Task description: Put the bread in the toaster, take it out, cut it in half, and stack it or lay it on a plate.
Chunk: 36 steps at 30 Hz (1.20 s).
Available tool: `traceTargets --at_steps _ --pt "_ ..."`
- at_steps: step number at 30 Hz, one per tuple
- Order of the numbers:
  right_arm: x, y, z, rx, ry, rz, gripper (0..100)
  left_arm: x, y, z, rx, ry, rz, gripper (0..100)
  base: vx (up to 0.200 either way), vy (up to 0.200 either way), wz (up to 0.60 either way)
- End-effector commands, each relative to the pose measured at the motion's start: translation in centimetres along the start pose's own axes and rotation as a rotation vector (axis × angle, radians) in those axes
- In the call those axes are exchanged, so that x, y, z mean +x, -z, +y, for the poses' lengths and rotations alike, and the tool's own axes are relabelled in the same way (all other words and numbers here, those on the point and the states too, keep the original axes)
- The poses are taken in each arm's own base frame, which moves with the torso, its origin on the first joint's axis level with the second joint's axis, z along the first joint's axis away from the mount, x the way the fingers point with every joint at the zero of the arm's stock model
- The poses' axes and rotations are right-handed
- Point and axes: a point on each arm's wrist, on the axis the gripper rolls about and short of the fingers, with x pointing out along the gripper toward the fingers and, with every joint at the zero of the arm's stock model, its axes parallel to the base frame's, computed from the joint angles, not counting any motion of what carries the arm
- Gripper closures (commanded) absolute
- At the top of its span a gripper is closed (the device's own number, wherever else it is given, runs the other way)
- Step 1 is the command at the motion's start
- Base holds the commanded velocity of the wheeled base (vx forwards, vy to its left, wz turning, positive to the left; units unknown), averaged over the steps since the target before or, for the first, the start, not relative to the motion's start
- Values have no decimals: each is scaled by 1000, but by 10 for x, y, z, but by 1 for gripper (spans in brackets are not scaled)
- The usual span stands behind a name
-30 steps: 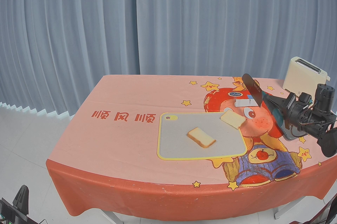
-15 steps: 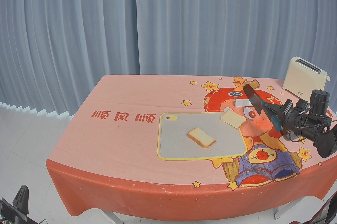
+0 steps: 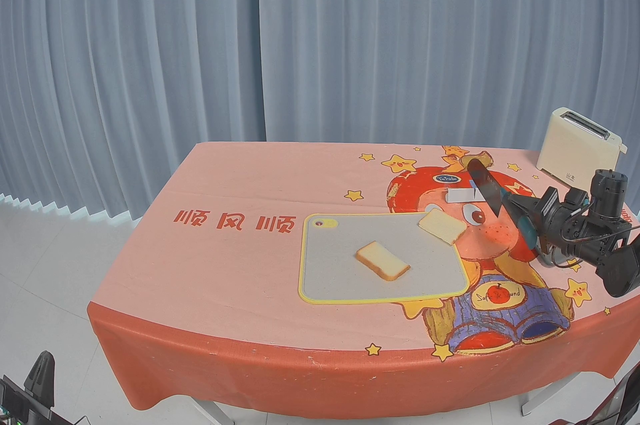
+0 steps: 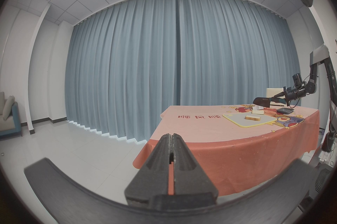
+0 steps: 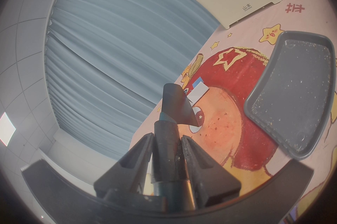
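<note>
pointing leftward, knife (image 3: 485, 181) near level, jaws clamped

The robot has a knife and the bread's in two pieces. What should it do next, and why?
Probably set the knife down on the table beside the cutting board. The right hand is shut on its handle, and both bread halves lie cut, one mid-board, one at its far corner. Freed, it could carry them to the dark tray.
</note>
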Motion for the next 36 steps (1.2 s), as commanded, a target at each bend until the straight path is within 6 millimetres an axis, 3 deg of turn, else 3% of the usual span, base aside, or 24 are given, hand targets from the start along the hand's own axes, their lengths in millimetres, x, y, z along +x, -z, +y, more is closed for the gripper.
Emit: traceTargets --at_steps 1,36 --pt "1 0 0 1 0 3 100 1 5 0 0 -1 19 100 0 0 0" --pt "2 5 -1 1 3 21 100 1 5 0 0 -1 19 100 0 0 0"
